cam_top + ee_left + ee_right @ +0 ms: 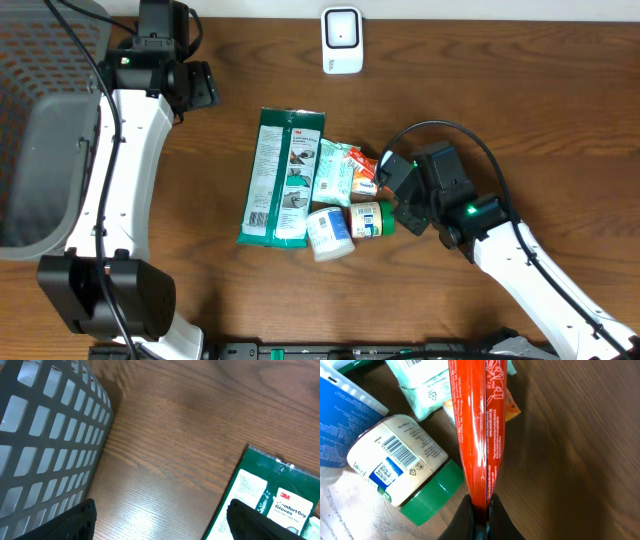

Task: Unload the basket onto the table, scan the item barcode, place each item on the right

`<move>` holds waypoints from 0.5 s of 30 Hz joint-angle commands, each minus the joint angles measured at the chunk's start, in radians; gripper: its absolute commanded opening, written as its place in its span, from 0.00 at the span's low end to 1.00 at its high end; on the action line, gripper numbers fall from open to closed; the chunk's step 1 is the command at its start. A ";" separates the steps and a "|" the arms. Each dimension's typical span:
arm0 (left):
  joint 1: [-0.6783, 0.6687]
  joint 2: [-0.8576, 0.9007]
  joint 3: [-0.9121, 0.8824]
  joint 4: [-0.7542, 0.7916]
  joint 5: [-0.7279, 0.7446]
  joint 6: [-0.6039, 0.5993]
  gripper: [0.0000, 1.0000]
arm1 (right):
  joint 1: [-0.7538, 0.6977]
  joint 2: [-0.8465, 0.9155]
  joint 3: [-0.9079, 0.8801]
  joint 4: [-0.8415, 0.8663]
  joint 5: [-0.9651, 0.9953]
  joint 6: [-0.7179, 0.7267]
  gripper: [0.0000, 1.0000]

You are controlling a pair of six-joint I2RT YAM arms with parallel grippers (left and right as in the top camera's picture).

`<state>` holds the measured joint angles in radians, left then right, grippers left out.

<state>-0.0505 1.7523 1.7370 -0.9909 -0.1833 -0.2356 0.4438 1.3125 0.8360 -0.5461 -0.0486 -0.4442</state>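
holding the red packet [479, 420] by its near end, thin seam nipped between the pressed-together fingers of the right tool [481, 510]. lies at the right edge of the pile in the middle of the surface [500, 90], far end touching the mint wipes pack [422, 377]; cannot tell whether lifted off the wood yet. no barcode to be seen on the side facing the wrist camera, only small print. just left of it, a white jar [395, 467] on its side, green lid [432, 495] toward the tool and its own barcode showing, touching a blue and white tub [340, 410]. further left, a long green glove pack [280, 180]. at the far edge, well apart from the pile, a white scanner [341, 40]. over at the far left, left tool [161, 510] spread wide and holding nothing, hovering over bare wood between the glove pack and a grey basket [40, 150]. judged step: grasp made, carry to the scanner not yet done. next move likely calls for lifting the packet clear of the wipes pack without dragging its neighbours, taking it far and left toward the scanner, then turning the wrist until the coded side faces the window. may need trying both faces, since unclear which one bears the code. looks like thin floppy film, so some risk of sagging or slipping out of an edge pinch.
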 commanded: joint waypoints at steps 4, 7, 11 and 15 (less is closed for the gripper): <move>0.000 0.005 0.002 -0.003 -0.009 0.005 0.83 | 0.013 -0.013 0.013 0.010 -0.005 0.047 0.01; 0.000 0.005 0.002 -0.003 -0.009 0.005 0.83 | 0.013 -0.013 0.013 0.036 -0.005 0.056 0.01; 0.000 0.005 0.002 -0.003 -0.009 0.005 0.83 | 0.013 -0.013 0.013 0.067 -0.005 0.138 0.01; 0.000 0.005 0.002 -0.003 -0.009 0.005 0.83 | 0.013 -0.013 0.013 0.064 -0.005 0.182 0.01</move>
<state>-0.0505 1.7523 1.7370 -0.9909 -0.1833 -0.2356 0.4438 1.3125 0.8360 -0.4831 -0.0486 -0.3336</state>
